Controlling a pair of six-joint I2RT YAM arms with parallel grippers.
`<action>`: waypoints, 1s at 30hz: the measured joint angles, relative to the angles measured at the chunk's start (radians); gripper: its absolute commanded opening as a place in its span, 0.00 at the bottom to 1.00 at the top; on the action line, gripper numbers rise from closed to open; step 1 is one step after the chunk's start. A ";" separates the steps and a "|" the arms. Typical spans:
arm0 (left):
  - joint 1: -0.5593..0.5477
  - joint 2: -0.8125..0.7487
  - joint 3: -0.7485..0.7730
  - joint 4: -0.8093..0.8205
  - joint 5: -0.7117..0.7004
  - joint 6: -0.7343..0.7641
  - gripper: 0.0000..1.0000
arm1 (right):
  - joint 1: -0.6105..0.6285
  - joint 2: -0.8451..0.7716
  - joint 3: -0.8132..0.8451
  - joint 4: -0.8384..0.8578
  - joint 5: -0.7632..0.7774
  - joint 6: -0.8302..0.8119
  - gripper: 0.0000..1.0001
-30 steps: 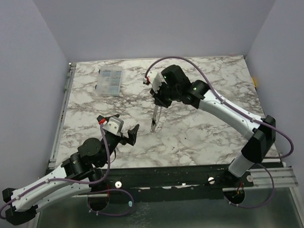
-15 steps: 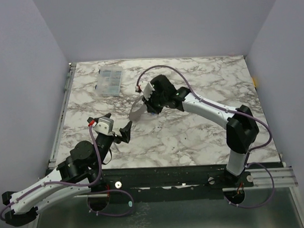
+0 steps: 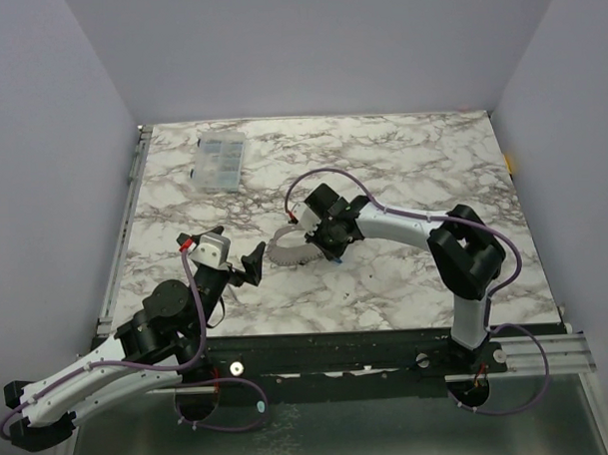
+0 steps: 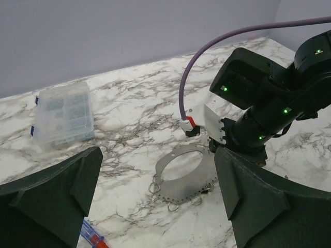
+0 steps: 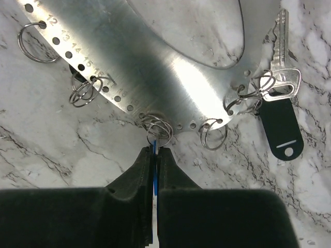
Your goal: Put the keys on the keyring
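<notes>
My right gripper (image 5: 154,151) is pressed shut. Between its two black fingers (image 5: 135,173) sits a thin blue piece (image 5: 154,165), seen only by its edge, so I cannot tell if it is the head of a key. The tips stand just under a small steel split ring (image 5: 155,126). This ring hangs in one hole of the keyring (image 5: 165,88), a flat silver metal band bent into a loop, with a row of numbered holes along its outer edge. Whether the blue piece touches that split ring is hard to make out. More little rings hang from other holes. On the right side, one silver key (image 5: 282,57) and a black plastic tag (image 5: 279,126) are joined to the band by such rings. The upper part of the band is cut off by the frame in this wrist view.

My left gripper (image 4: 158,152) is spread wide and holds nothing; its dark fingers fill the lower corners of its own view. It points toward the keyring, which lies flat near the middle of the white marble table (image 4: 129,108), with one end hidden under my right wrist. Low in the left wrist view a red and blue object (image 4: 92,238) shows beside the left finger, mostly cut off. A clear plastic box with compartments (image 4: 62,111) stands well apart, far to the left.
</notes>
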 measured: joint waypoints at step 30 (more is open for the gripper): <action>0.000 0.013 0.000 -0.004 -0.024 0.000 0.98 | -0.019 -0.509 -0.253 -0.030 0.315 0.289 0.85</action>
